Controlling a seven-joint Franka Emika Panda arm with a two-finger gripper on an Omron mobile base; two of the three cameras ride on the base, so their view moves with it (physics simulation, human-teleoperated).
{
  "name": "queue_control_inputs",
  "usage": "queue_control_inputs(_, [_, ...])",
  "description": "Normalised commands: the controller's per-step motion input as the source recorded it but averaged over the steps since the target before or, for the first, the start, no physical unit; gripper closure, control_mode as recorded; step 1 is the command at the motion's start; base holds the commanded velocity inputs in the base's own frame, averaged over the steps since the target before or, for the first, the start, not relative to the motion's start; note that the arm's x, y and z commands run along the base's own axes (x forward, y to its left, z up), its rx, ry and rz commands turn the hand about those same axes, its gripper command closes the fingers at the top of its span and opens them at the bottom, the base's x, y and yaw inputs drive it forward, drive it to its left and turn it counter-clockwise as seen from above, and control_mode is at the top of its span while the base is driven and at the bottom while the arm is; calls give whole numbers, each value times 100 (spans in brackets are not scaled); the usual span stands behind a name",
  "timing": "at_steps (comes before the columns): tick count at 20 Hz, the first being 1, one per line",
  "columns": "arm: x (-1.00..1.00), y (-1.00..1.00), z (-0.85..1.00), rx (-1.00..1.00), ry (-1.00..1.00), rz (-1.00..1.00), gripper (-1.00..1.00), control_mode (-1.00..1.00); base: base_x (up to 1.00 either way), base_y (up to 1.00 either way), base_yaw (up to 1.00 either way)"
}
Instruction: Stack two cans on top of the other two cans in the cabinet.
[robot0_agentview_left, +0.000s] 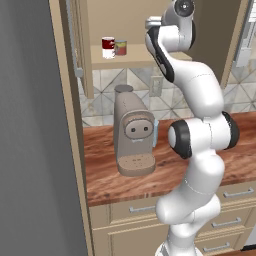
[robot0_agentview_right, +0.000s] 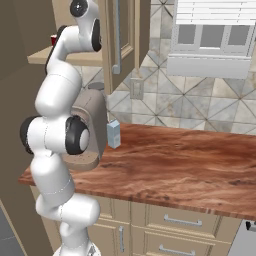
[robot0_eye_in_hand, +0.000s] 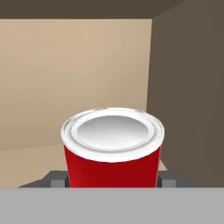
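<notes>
1. Left base view: the light tan wooden wall cabinet (robot0_agentview_left: 135, 56) has its plain shelf above the wood-grain counter. On that shelf, left of the white arm's wrist, stands a dark red cylindrical tin with a white lower band (robot0_agentview_left: 108, 47), touching or just beside a greyish tin with a red lower band (robot0_agentview_left: 120, 47). The hand itself is hidden by the arm here. A sweep of the wrist to the left could knock this pair.

2. Right base view: the arm reaches up beside the cabinet's flat open door (robot0_agentview_right: 120, 37). A small red patch at the shelf's left end is too small to name. A wide swing could clip the door.

3. Hand view: a bright red cylindrical tin with a silver lid (robot0_eye_in_hand: 113, 148) sits between the two dark fingertips of the gripper (robot0_eye_in_hand: 113, 180), inside the cabinet near its right wall. The jaws look closed against its sides, low down. With so low a grip, the tin could tilt or slip when set on another tin, and an off-centre release would topple it.
</notes>
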Motion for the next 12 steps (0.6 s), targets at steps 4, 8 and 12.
queue_control_inputs(4, [0,0,-17,0,0,0,100,-100,0,0,0])
queue_control_inputs(8, [0,0,-7,0,0,0,100,-100,0,0,0])
queue_control_inputs(12, [0,0,0,0,0,0,100,-100,0,0,0])
